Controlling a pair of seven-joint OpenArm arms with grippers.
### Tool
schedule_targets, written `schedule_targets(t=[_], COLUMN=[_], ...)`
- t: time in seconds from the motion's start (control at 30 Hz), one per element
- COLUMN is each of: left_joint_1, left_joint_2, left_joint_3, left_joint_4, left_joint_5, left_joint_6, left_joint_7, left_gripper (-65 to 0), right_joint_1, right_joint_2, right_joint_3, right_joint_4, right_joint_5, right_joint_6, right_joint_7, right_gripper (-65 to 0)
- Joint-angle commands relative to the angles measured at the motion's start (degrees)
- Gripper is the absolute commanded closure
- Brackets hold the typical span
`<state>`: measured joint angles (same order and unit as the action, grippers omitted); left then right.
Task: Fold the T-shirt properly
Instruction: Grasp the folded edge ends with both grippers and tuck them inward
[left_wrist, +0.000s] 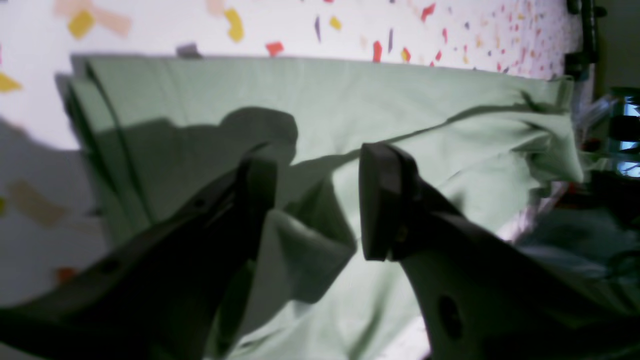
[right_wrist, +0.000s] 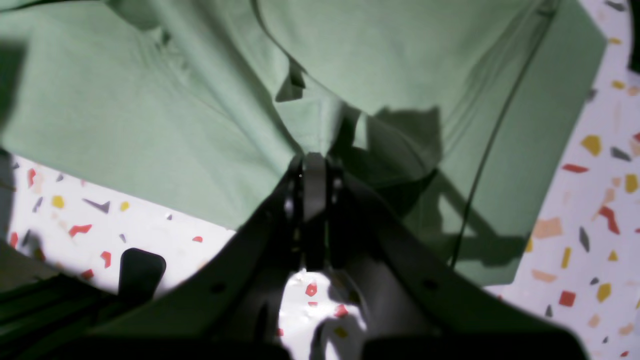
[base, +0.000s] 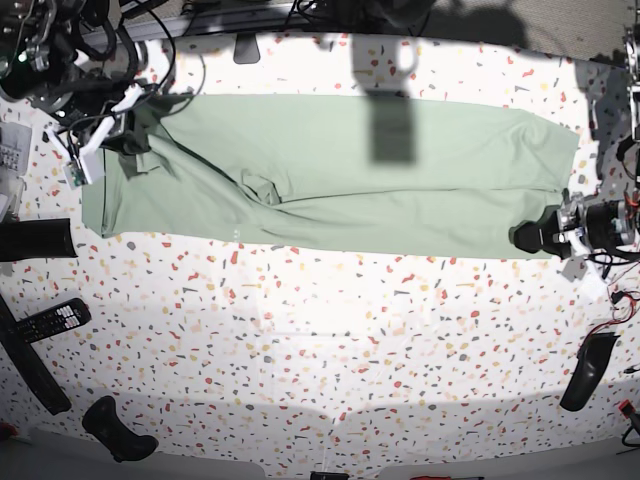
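Sage-green T-shirt (base: 330, 175) lies on the speckled worktop (base: 330, 350) as one long band, so I judge only the lengthwise folding done and the crosswise folds left; the right pincer (right_wrist: 314, 172) is clamped on fabric at one end, the left pincer (left_wrist: 317, 200) stands half open over a raised fold at the other end, gripping nothing.

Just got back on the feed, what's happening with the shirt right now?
The T-shirt lies stretched out in a long band across the speckled table, already folded lengthwise. The right gripper is shut on a pinch of fabric at one end. At the other end the left gripper stands with its jaws apart over a raised fold of cloth, not yet closed on it.
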<state>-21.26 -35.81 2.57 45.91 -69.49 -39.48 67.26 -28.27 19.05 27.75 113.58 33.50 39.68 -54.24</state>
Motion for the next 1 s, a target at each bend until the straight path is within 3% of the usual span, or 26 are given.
schedule_targets(t=[0.0,0.57,0.97], left_joint_1=[-0.55,7.78,10.99], left_joint_2=[-1.22,-1.27,-1.20], left_joint_3=[-0.26,-0.26,-0.26], left_joint_4=[1.29,14.69,16.00], left_joint_5=[-0.04,0.66,0.74], left_joint_6=[-0.52,-0.52,-0.52], left_joint_7=[-1.01,-1.11,0.22], left_gripper=[-25.0,-24.9,-24.9], right_joint_1=[-0.28,-0.46,0.00], right_joint_2=[0.79,0.50,0.63], right_joint_3=[0.33,0.37,0.37], right_joint_4=[0.17,-5.70,-5.70], right_joint_5=[0.48,-2.89,-3.30], right_joint_6=[0.32,0.32,0.32], right_joint_7=[2.03,2.60,3.04], right_gripper=[0.0,0.0,0.0])
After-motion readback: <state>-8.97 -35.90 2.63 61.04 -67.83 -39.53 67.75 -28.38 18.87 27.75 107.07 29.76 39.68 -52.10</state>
